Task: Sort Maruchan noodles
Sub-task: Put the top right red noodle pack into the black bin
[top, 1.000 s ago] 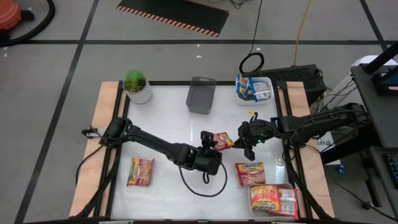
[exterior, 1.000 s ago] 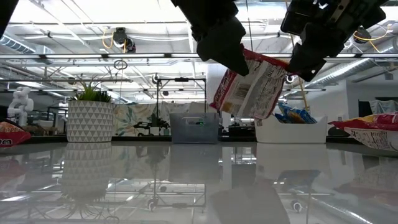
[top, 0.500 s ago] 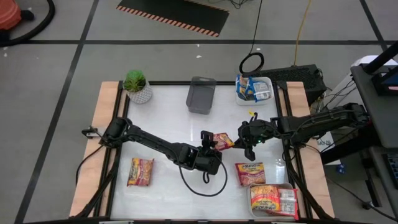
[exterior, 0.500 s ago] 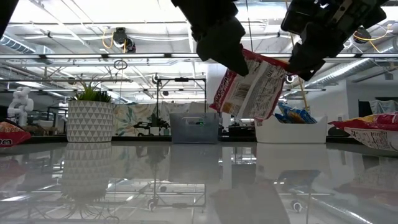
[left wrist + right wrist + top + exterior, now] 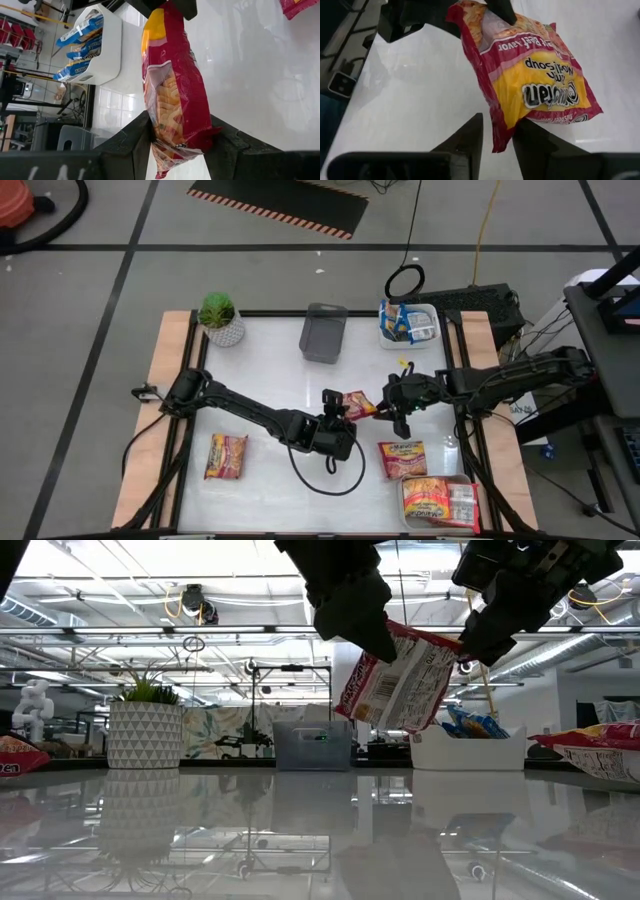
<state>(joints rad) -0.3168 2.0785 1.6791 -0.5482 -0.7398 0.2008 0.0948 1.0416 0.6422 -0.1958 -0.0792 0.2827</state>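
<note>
A red-and-yellow packet (image 5: 361, 404) hangs in the air over the middle of the table (image 5: 270, 380), caught between both grippers. The left gripper (image 5: 339, 406) clamps one end of it: in the left wrist view its two fingers (image 5: 131, 145) press on either side of the packet's (image 5: 172, 100) sealed edge. The right gripper (image 5: 392, 408) meets the opposite end; in the right wrist view its fingers (image 5: 470, 135) stand a little apart around the packet's (image 5: 535, 85) corner, and whether they still pinch it cannot be told.

In the low view the packet (image 5: 398, 680) is tilted, its long axis running from the upper right, at the right gripper (image 5: 470, 640), down toward the lower left, its back label facing the camera. From above, its long axis lies roughly across the table, from one gripper to the other.

Another red packet (image 5: 402, 459) lies flat just nearer the table's front, one (image 5: 227, 456) lies at front left, and a tray (image 5: 440, 525) at the front right corner holds more. A white bin (image 5: 432, 316) at the back holds blue packets (image 5: 398, 321).
</note>
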